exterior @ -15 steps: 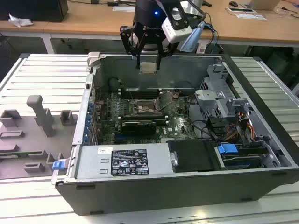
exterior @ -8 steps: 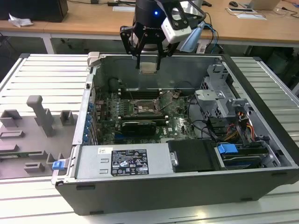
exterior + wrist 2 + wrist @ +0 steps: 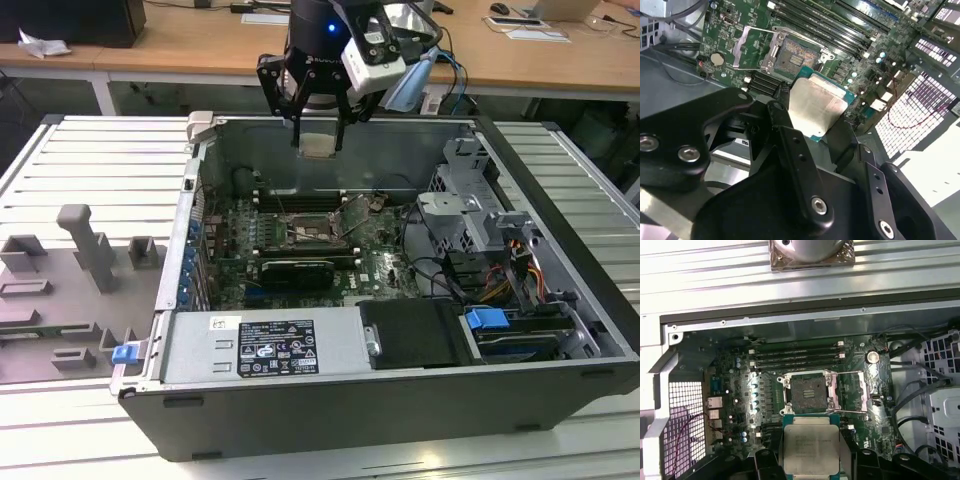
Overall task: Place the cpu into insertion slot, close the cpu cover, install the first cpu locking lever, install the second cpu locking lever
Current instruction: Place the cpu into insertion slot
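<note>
In the upper middle of the exterior view, the gripper (image 3: pixel 319 140) clamps the chip (image 3: pixel 318 147) by its edges between two black fingers (image 3: pixel 296 122). The chip hangs well above the uncovered socket (image 3: pixel 305 232) at frame centre.

The arm points straight down, end effector (image 3: pixel 319 138) clamped on the cpu (image 3: pixel 811 449).

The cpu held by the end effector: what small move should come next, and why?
Probably carry it down toward the insertion slot. The end effector grips the cpu high above the case, the slot lies empty, and the cpu cover stands open beside it.
</note>
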Motion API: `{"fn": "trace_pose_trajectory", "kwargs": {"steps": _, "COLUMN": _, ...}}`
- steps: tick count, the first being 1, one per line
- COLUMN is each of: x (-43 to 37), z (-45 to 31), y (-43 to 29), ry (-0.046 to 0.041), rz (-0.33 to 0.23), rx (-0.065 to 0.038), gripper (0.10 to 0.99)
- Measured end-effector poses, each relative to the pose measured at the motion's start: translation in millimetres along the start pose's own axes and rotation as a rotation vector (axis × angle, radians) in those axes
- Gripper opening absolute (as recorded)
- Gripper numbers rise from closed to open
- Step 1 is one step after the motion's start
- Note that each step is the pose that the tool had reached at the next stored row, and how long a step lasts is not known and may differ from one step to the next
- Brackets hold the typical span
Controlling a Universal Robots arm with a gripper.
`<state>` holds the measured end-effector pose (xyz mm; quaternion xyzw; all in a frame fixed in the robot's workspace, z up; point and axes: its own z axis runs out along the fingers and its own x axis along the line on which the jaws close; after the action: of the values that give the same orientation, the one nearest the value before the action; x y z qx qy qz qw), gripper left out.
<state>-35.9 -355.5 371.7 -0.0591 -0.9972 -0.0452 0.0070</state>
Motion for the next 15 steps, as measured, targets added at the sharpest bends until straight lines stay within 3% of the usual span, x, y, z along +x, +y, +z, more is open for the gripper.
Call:
{"fn": "trace_pose_trajectory", "kwargs": {"steps": 2, "x": 0.0, "z": 0.2, "y": 0.0, "ry": -0.0043, "rz": 0.048, "rx": -0.001, "gripper": 0.537}}
{"fn": "trace_pose_trajectory", "kwargs": {"steps": 15, "x": 0.0, "z": 1.2, "y": -0.1, "ry": -0.0165, "rz": 0.185, "rx": -0.004, "gripper": 0.537}}
